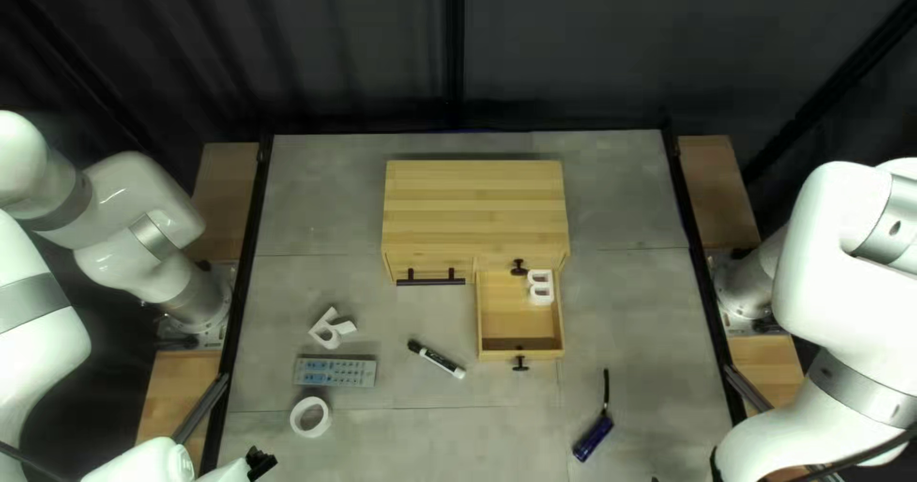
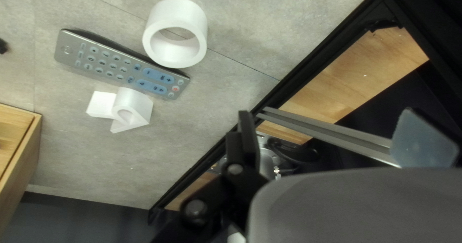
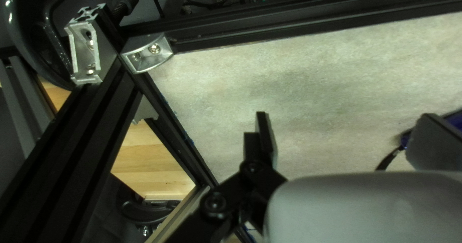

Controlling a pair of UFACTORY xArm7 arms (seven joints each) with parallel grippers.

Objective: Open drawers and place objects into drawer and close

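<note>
In the top left view, a wooden cabinet [image 1: 476, 210] has one right-hand drawer [image 1: 520, 342] pulled out, with a white B-shaped piece [image 1: 541, 288] inside near its back. Left of it lie a white R-shaped piece [image 1: 330, 329], a grey remote [image 1: 334, 371], a white ring [image 1: 309, 417] and a marker [image 1: 437, 358]. A dark blue object [image 1: 593, 437] with a black strap lies at the lower right. My left gripper [image 1: 260, 463], near the bottom edge, is open and empty in the left wrist view [image 2: 334, 137]. My right gripper [image 3: 349, 139] is open over bare tabletop, the blue object beside one finger.
A black bar handle [image 1: 430, 279] marks the cabinet's closed left front. A closed small-knobbed front [image 1: 519, 268] stands over the pulled-out drawer. Black rails [image 1: 239, 281] edge the table, and a metal corner bracket [image 3: 147, 54] sits ahead of my right gripper.
</note>
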